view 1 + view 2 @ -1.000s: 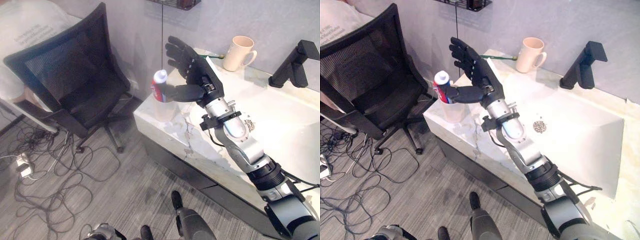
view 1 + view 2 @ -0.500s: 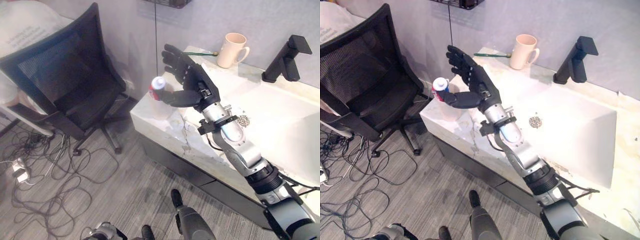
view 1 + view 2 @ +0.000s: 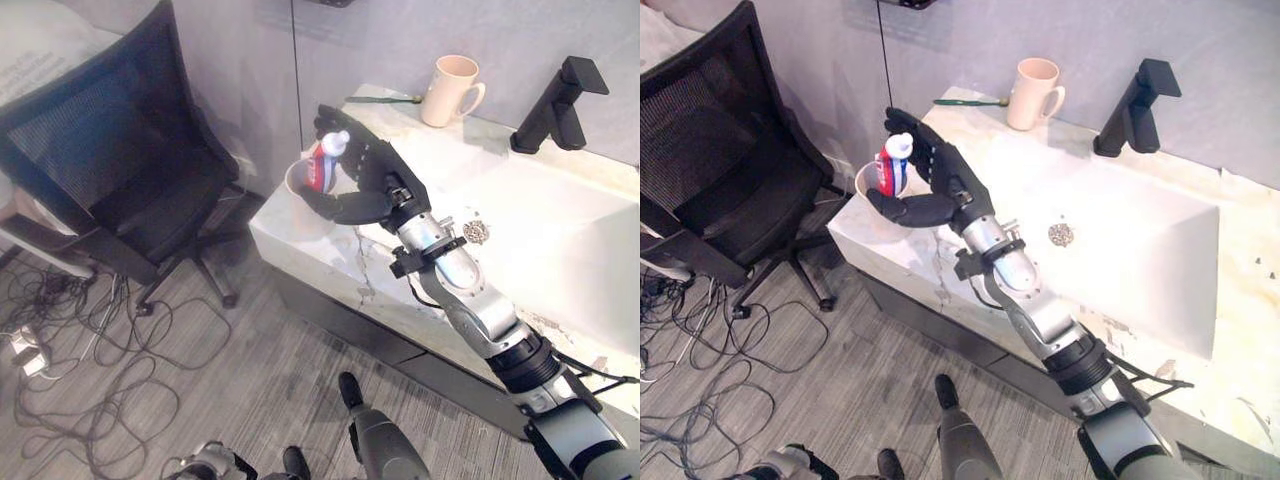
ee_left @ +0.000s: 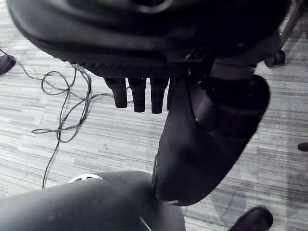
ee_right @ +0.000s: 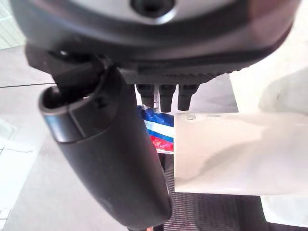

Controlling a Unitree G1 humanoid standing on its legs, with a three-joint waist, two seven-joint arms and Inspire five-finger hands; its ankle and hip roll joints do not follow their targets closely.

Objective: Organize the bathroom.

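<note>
Reaching over the left corner of the white marble counter (image 3: 940,255), right hand (image 3: 940,190) at the pale translucent cup (image 3: 298,190) with the red, white and blue toothpaste tube (image 3: 891,170) standing upright inside, white cap on top. Dark fingers (image 3: 362,152) on the far side of the tube, toward the wall, slightly bent but not closed; thumb (image 3: 902,209) stretched out on the near side, beside the tube, at or above the cup's rim. Tube between thumb and fingers, cup below them; real contact of the fingers with the tube cannot be told from the head views. Seen from the right wrist: short ends of the fingers (image 5: 166,98) just above the striped part of the tube (image 5: 155,130), with the pale cup wall (image 5: 226,154) beside the thick thumb.

Farther back on the counter, near the grey wall: cream ceramic mug (image 3: 1032,80) with its handle to the right, and a green toothbrush (image 3: 967,101) lying flat just to the left of it. Black angular tap (image 3: 1137,100) at the back edge of the white rectangular sink basin (image 3: 1160,250), round metal drain (image 3: 1060,234) in the bottom.

Left of the counter, black mesh office chair (image 3: 110,160) on grey wood-pattern floor (image 3: 240,380), with loose cables (image 3: 90,400) lying around.

Left hand (image 4: 202,125) low above the floor, fingers (image 4: 137,94) hanging relaxed and apart from the thumb, nothing inside.
</note>
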